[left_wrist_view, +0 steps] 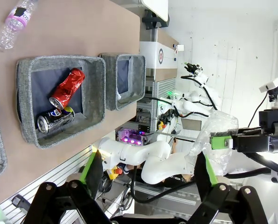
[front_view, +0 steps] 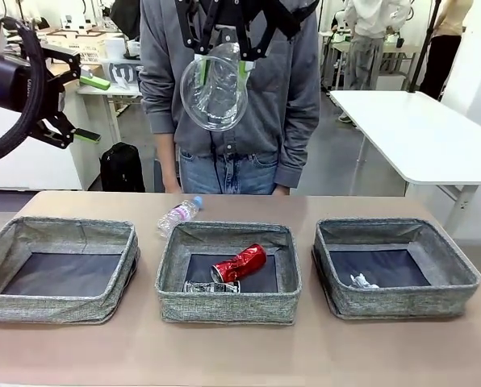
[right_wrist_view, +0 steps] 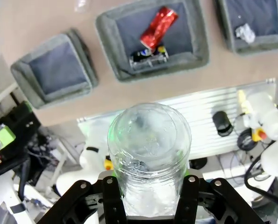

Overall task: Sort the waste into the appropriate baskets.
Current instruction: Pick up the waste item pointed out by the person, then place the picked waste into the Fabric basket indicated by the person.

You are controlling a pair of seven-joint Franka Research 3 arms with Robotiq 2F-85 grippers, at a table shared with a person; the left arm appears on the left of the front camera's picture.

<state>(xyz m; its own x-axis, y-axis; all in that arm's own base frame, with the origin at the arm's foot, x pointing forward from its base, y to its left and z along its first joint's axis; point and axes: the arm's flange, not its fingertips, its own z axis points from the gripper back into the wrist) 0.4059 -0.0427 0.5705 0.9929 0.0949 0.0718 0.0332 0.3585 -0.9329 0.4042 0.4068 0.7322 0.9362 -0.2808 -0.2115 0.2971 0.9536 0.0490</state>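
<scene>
Front view, item one: right gripper (front_view: 222, 68), at twelve o'clock of the frame, jaws part-closed on the clear plastic cup (front_view: 215, 95). The green pads pinch its wall from either side and its open mouth faces the camera. It is held high, probably so it clears the basket walls in transit. Item two: left gripper (front_view: 89, 109), at nine o'clock, jaws spread wide and holding nothing, parked well off the table, likely to leave the other arm room. Item three: three grey baskets in a row. The left basket (front_view: 55, 308) shows only its dark bottom. The middle basket (front_view: 228, 310) holds the crushed red can (front_view: 239, 263), with the flattened dark can (front_view: 211, 287) at its seven o'clock, so this one seems to take metal. The right basket (front_view: 398, 302) holds the paper wad (front_view: 361, 281), so it seems to take paper. Item four: blue-capped bottle (front_view: 178, 215), lying on the table (front_view: 240, 355) just outside the middle basket at its eleven o'clock, not yet sorted. Item five: a person (front_view: 301, 89) stands at the far edge behind the cup. Judgement: the cup, being plastic, most likely belongs in the left basket, so the right arm would have to reach across towards eight o'clock, with the bottle to follow.
</scene>
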